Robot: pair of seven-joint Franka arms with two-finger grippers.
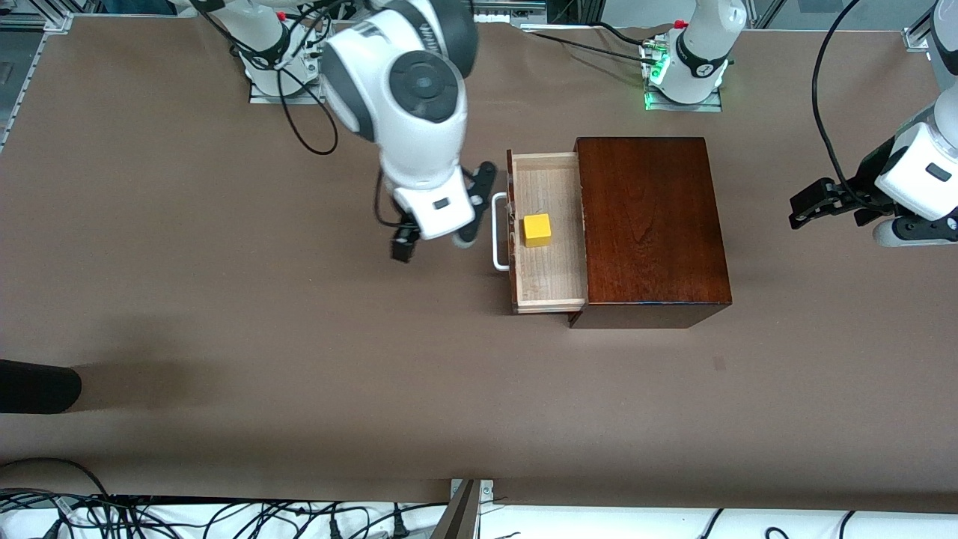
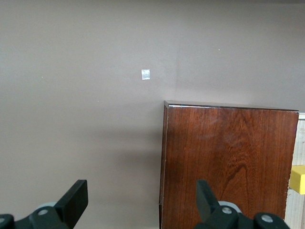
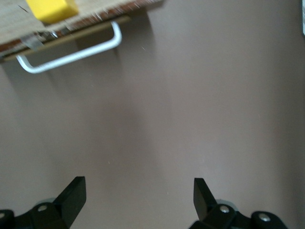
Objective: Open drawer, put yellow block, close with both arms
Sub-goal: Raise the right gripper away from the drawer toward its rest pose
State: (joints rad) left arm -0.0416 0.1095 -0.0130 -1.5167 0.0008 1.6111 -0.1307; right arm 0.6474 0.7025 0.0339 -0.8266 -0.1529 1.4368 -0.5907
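The dark reddish-brown box [image 1: 651, 224] stands mid-table with its drawer [image 1: 546, 288] pulled open toward the right arm's end. The yellow block [image 1: 537, 230] lies in the drawer, clear of both grippers. My right gripper [image 1: 446, 215] is open and empty, above the table just in front of the drawer's white handle [image 1: 498, 232]. The right wrist view shows that gripper [image 3: 138, 198], the handle [image 3: 71, 52] and the block [image 3: 51, 8]. My left gripper [image 1: 804, 206] is open and empty, above the table toward the left arm's end, apart from the box. The left wrist view shows that gripper [image 2: 142, 200], the box [image 2: 228, 162] and the block's edge [image 2: 298, 179].
A black object [image 1: 37, 385] lies near the table's front edge at the right arm's end. A small pale tape mark [image 2: 146, 74] is on the table nearer the front camera than the box. Cables run along the front edge [image 1: 224, 516].
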